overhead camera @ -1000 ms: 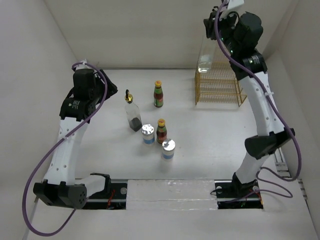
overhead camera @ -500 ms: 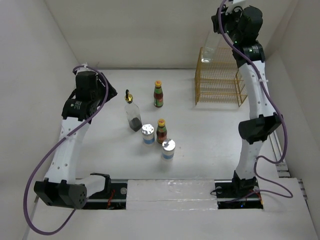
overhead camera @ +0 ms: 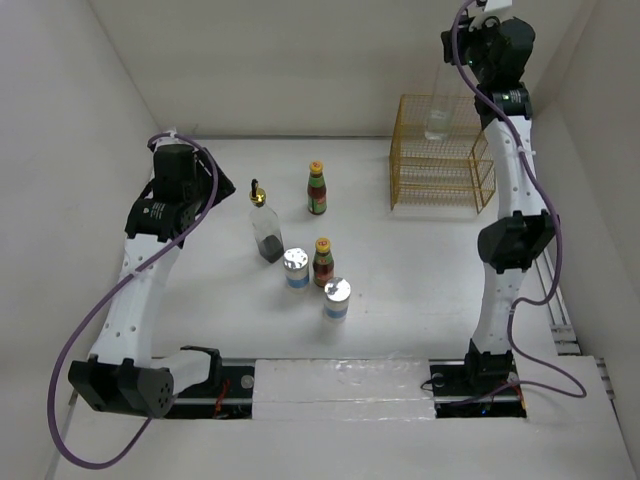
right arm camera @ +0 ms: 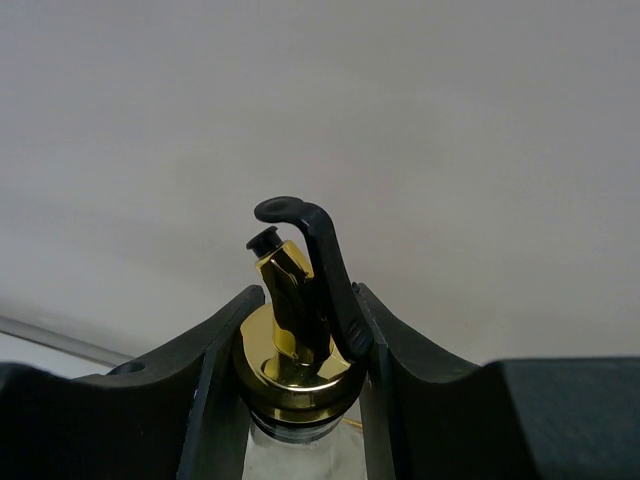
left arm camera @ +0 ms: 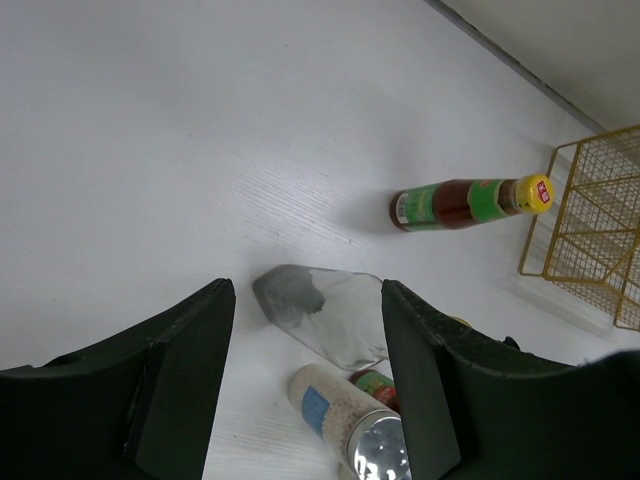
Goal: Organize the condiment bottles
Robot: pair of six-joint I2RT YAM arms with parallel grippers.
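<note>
Nearest your arms, one silver-lidded jar (overhead camera: 336, 298), its twin (overhead camera: 296, 268) and a sauce bottle (overhead camera: 323, 262) cluster mid-table. The dark-filled glass bottle (overhead camera: 266, 228) stands just beyond, and a second sauce bottle (overhead camera: 317, 188) farther back. Your left gripper (left arm camera: 307, 292) hovers with fingers apart, holding nothing. At the far side, your right gripper (right arm camera: 300, 338) clamps the clear bottle (overhead camera: 437, 120) by its gold pourer, apparently over the yellow rack (overhead camera: 440, 165), upright for lowering in.

The raised clear bottle (right arm camera: 292, 372) is topped in gold with a black flap. Dark liquid is seen in the standing clear bottle (overhead camera: 267, 238). The far sauce bottle (overhead camera: 317, 190) and, at six o'clock of it, the near sauce bottle (overhead camera: 323, 263) are coloured red-brown with green labels. The left jar (overhead camera: 295, 270) and right jar (overhead camera: 336, 300) are white, blue-banded and silver-lidded. The wire rack (overhead camera: 432, 168) is coloured yellow.
</note>
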